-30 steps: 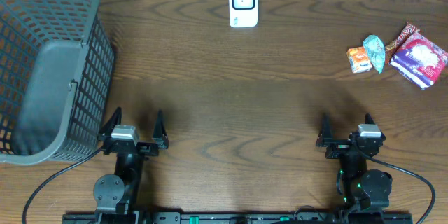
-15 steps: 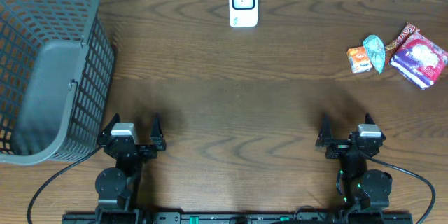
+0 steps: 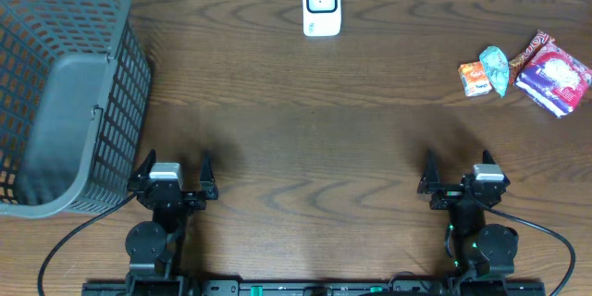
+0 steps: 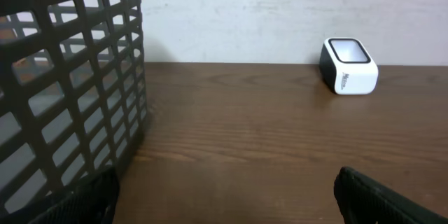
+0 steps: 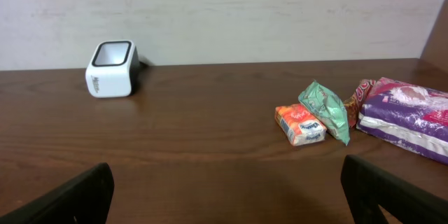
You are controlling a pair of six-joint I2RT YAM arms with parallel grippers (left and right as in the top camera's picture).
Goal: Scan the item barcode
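The white barcode scanner (image 3: 322, 5) stands at the table's far edge, in the middle; it also shows in both wrist views (image 4: 348, 66) (image 5: 110, 68). The items lie in a cluster at the far right: an orange packet (image 3: 474, 79) (image 5: 299, 124), a green packet (image 3: 495, 67) (image 5: 326, 110) and a purple packet (image 3: 555, 79) (image 5: 409, 117). My left gripper (image 3: 178, 165) (image 4: 227, 203) sits open near the front left, with nothing between its fingers. My right gripper (image 3: 458, 168) (image 5: 227, 203) sits open near the front right, well short of the packets.
A tall dark grey mesh basket (image 3: 129, 83) (image 4: 70, 77) fills the left side, just beyond and left of my left gripper. A red-brown wrapper (image 3: 534, 46) lies behind the purple packet. Bare brown wood lies between the grippers and the scanner.
My left gripper has shifted slightly back toward the front edge. The right gripper and all the objects have not moved.
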